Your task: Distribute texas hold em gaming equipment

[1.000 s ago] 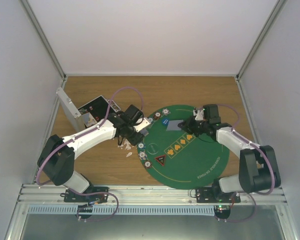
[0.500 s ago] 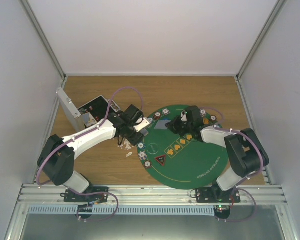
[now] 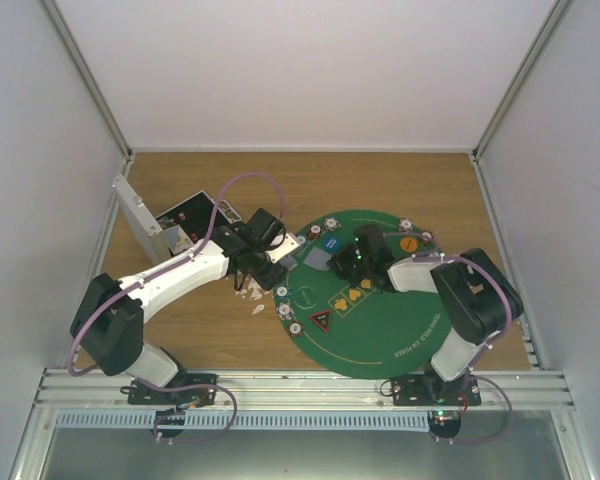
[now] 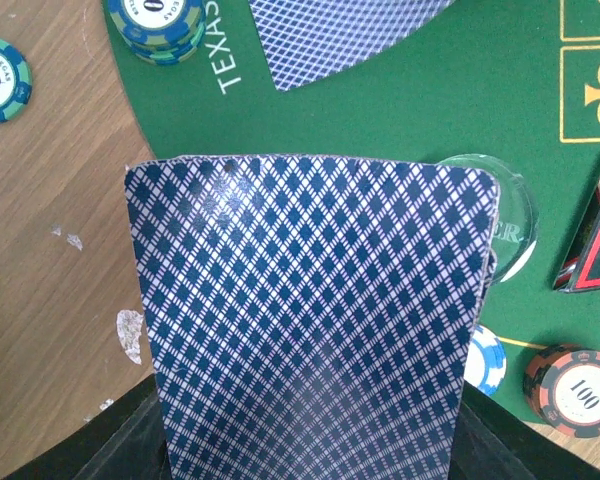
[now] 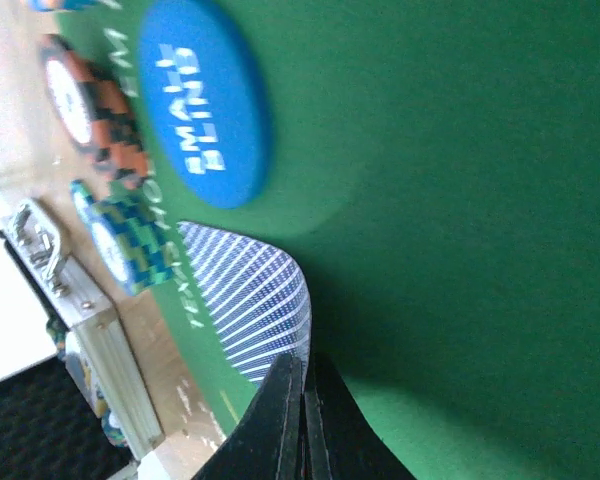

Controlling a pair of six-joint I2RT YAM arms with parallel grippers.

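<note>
Pinched only at its edge by the right jaws, the card [image 5: 260, 290] may slip crooked; the left jaws clamp the deck [image 4: 315, 320]

token [image 5: 208, 118]: SMALL BLIND | red chip [image 4: 578, 388]: 100 | teal chip [image 4: 0, 80]: 50 | mat [image 4: 400, 110]: TEXAS

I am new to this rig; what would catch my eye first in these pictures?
The round green mat dominates the table. Over its left edge the left claw holds a blue-diamond card. The right claw pinches a second card beside a blue SMALL BLIND token.
</note>
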